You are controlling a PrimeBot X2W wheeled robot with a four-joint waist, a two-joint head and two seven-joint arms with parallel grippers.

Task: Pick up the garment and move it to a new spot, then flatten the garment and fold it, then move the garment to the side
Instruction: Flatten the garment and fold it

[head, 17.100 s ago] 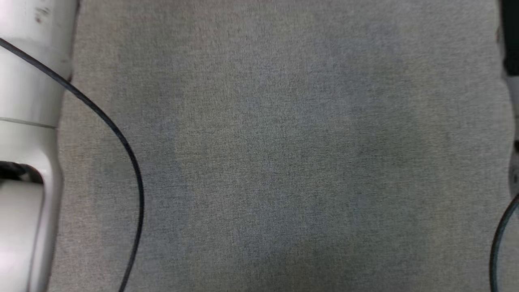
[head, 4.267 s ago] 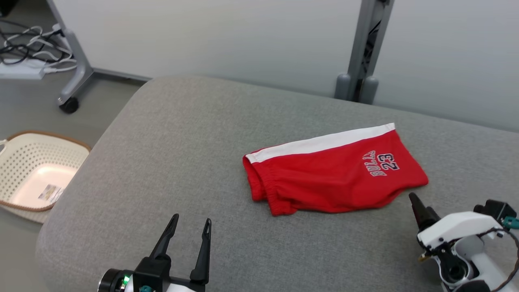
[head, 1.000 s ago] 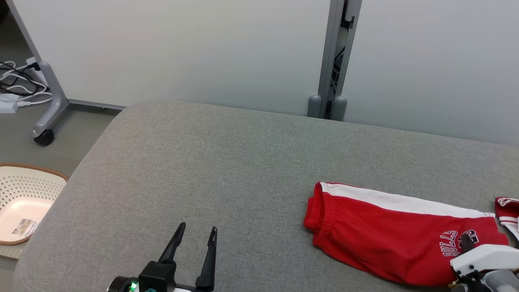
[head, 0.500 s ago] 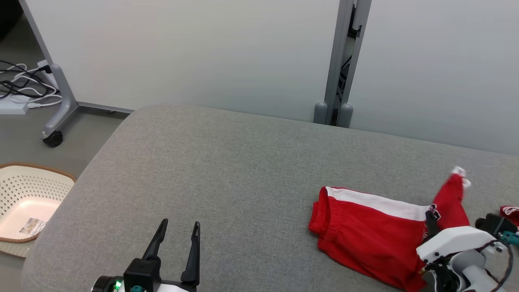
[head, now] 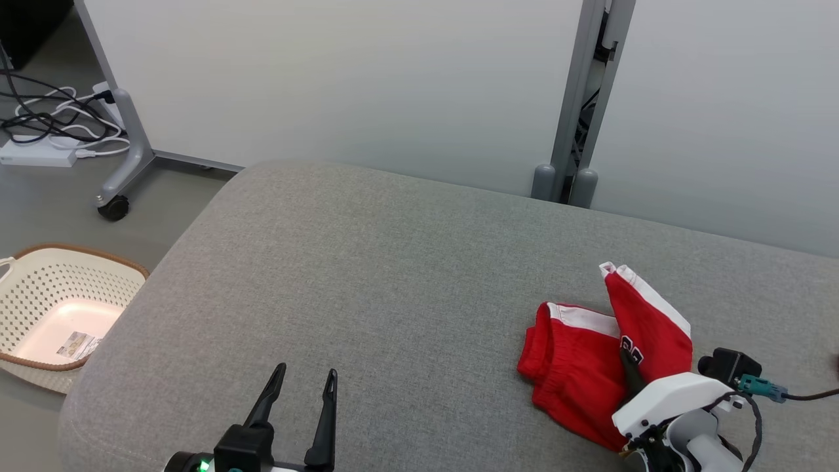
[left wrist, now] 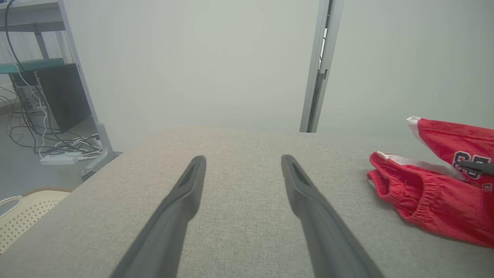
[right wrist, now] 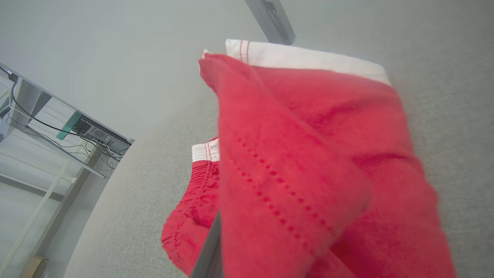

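The right hand (head: 630, 367), clamped on the leg end of the shorts (head: 570, 360), is carrying it up and leftward over the rest, which lay flatter a moment ago: folding is starting. The shorts are lying near-right on the table (head: 393, 295), long axis left-right, waistband pointing left. The left hand (head: 305, 372) is hovering open.

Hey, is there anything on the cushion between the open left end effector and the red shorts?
Nothing visible stands in the way. Bare grey cushion lies between the left end effector and the red shorts off to its right.
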